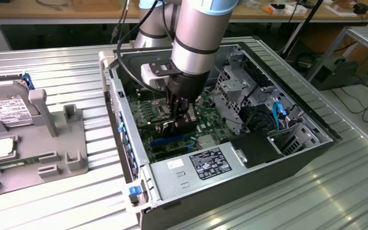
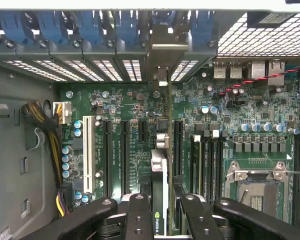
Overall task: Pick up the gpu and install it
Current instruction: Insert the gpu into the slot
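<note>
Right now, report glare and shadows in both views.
Exterior view: overhead light glares off the ribbed metal table, while the arm shades the motherboard inside the case, leaving the gripper dark. Wrist view: the perforated grille is washed out by backlight, the motherboard is evenly lit, and the gpu between the fingers catches a pale sheen along its edge.

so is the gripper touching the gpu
Touching: the wrist view shows the gripper clamped against both sides of the edge-on gpu.
</note>
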### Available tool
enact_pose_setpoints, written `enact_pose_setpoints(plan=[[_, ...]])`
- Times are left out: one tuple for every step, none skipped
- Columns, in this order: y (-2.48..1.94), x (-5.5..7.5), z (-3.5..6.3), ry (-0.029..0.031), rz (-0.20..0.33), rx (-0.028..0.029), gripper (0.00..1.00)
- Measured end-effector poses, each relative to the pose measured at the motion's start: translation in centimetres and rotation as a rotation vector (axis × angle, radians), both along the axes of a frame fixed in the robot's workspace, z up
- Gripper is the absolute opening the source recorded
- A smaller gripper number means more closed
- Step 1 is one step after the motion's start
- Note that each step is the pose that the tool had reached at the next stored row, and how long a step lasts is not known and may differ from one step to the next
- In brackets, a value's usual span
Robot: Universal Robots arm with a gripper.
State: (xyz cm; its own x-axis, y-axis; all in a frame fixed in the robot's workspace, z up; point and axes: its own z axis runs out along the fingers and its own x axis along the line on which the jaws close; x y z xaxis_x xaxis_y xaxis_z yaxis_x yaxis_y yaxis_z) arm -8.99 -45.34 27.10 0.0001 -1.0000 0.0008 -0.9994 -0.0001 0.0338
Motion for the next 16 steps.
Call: enact_pose_setpoints(plan=[[0.0,0.0,-0.04,0.0001,0.0,-0.0002,0.27],[0.0,0.0,-0.1,0.0002,0.0,-0.0004,0.27],[0.0,0.0,-0.13,0.0003,0.0,-0.0005,0.27],[-0.01,-0.01,-0.13,0.0003,0.0,-0.0005,0.27],[0.0,-0.01,-0.14,0.0001,0.0,-0.0003,0.27],[0.0,-0.05,-0.15,0.0001,0.0,-0.0001,0.27],[0.0,-0.08,-0.18,0.0001,0.0,-0.0001,0.27],[0.0,-0.08,-0.19,0.0001,0.0,-0.0002,0.27],[0.0,-0.08,-0.19,0.0001,0.0,-0.0003,0.27],[0.0,-0.08,-0.19,0.0001,0.0,-0.0003,0.27],[0.0,-0.08,-0.19,0.0001,0.0,-0.0002,0.27],[0.0,-0.08,-0.19,0.0001,0.0,-0.0003,0.27],[0.0,-0.08,-0.19,0.0001,0.0,-0.0002,0.27],[0.0,-0.08,-0.19,0.0001,0.0,-0.0002,0.27],[0.0,-0.08,-0.19,0.0001,0.0,-0.0002,0.27],[-0.02,-0.09,-0.2,0.0001,0.0,-0.0001,0.27]])
